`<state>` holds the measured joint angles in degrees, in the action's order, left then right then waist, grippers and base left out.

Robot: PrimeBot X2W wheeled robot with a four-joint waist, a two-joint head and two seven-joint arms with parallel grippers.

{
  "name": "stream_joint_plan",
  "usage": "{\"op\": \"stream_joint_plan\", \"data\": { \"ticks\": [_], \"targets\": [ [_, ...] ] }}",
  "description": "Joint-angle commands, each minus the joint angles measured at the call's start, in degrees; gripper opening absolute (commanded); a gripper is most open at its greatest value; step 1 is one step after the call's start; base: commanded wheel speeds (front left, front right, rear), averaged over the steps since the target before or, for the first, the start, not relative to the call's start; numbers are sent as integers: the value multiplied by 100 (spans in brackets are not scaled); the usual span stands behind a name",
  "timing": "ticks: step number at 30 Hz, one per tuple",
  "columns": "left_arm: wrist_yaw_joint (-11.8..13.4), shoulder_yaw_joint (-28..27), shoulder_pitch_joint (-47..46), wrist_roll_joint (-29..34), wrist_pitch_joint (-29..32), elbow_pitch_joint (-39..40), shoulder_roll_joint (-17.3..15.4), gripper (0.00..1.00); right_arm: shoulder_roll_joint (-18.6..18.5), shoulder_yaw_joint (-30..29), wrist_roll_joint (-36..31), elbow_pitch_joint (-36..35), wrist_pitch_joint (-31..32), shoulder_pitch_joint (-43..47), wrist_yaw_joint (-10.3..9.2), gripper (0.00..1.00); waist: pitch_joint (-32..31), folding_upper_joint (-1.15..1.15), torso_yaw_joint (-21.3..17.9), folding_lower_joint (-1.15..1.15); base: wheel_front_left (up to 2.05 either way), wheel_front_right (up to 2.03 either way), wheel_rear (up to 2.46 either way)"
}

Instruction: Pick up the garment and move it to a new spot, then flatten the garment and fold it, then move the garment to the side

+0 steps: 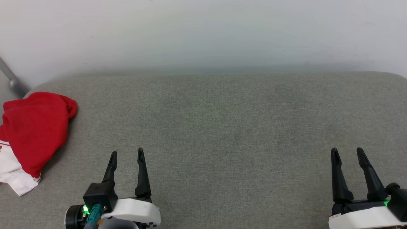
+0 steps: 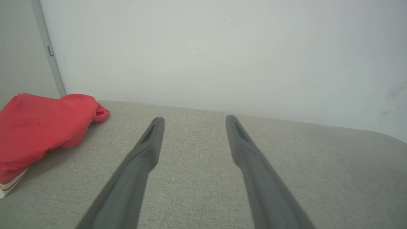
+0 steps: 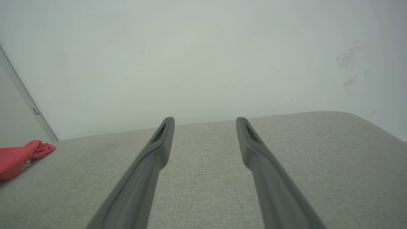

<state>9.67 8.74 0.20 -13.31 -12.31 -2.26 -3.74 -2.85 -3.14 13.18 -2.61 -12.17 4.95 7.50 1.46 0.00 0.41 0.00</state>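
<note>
Grey woven-fabric surface (image 1: pixel 222 127) abuts a plain white wall (image 1: pixel 203 31). Crumpled red-and-white fabric garment (image 1: pixel 35 127) lies at the surface's left edge. Left tool (image 1: pixel 127 154) and right tool (image 1: pixel 346 152), near edge: fingers spread.

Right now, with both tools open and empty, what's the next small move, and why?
Probably reach the left tool toward the garment. It lies crumpled and untouched at the left edge of the grey surface; the left tool is open and clearly nearer, while the right tool sits far off on the other side.
</note>
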Motion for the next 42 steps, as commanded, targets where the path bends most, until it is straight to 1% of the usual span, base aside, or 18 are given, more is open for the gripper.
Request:
{"op": "stream_joint_plan", "data": {
  "ticks": [1,14,25,42],
  "targets": [
    [30,20,40,162,-51,36,-4,100,-5,15,-148,-75,-66,51,-1,100,8,0,2,0,0,0,0],
    [-93,5,122,538,-179,-74,53,100,-5,51,-566,-173,-199,130,-2,100,27,0,6,0,0,0,0],
    [-138,-23,182,830,-295,-200,85,100,-4,105,-778,-203,-307,237,-2,100,-2,0,-1,0,0,0,0],
    [-116,-18,207,635,-293,-243,89,100,-3,152,-291,21,-305,287,-2,100,-26,0,33,0,0,0,0]
  ]
}}
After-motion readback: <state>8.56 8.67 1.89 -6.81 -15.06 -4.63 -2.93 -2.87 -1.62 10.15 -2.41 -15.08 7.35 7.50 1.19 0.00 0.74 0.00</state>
